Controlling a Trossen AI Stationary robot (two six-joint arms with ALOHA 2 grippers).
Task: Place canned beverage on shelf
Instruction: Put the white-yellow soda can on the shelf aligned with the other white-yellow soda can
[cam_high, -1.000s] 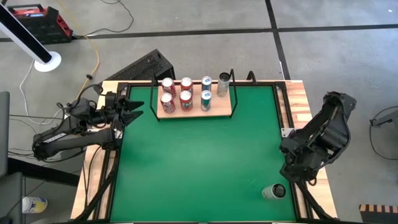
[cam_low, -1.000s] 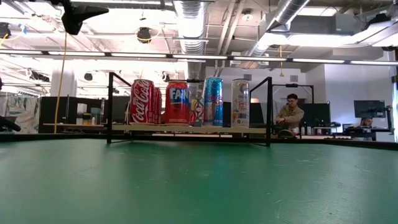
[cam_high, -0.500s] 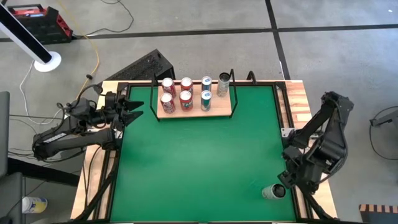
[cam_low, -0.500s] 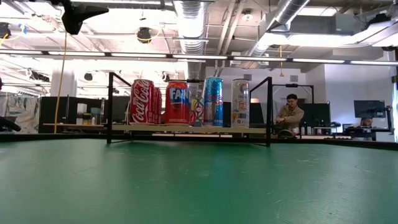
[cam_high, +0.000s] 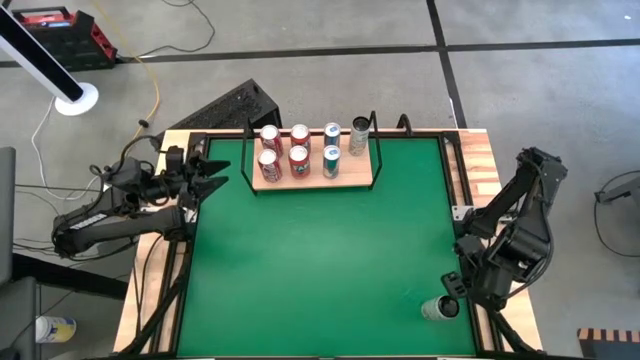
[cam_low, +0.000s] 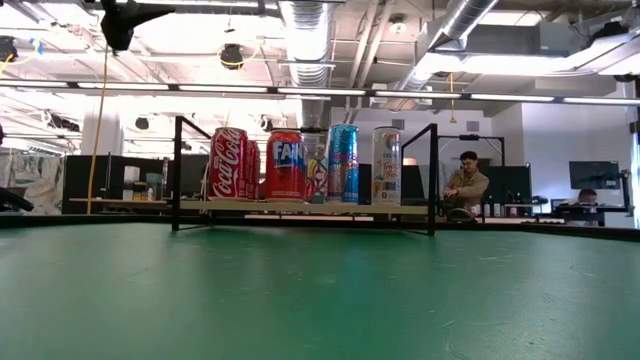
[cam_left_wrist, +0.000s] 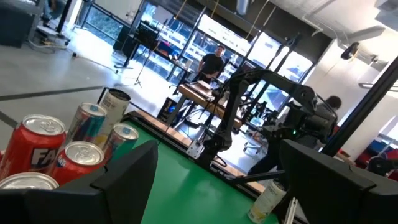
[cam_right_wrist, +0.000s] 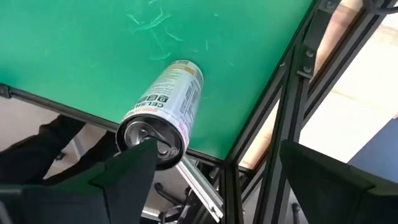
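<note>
Looking straight down from the high view, the right gripper (cam_high: 462, 287) hangs over the near right corner of the green table (cam_high: 300, 250), just beside a silver can (cam_high: 437, 308) that stands a little nearer and to its left, so this arm is plainly the one to take it; the left gripper (cam_high: 215, 175) waits well away at the far left edge, beside the shelf (cam_high: 355, 181), its jaws spread and empty. Seven cans already stand on that far shelf, and a bare stretch of board is left at its near right end. In the low view the shelf (cam_low: 300, 205) crosses the far side with its row of cans, and neither the silver can nor the right gripper shows there. The left wrist view looks across the table to the silver can (cam_left_wrist: 268, 200) far off. The right wrist view shows the silver can (cam_right_wrist: 163, 112) close ahead, its top end toward the camera and its long axis running away from the jaws, which stand wide apart with nothing between them. Against the picture a second earlier, the right arm has come down and nearer toward the can and its jaws have widened; the left arm has not moved.
</note>
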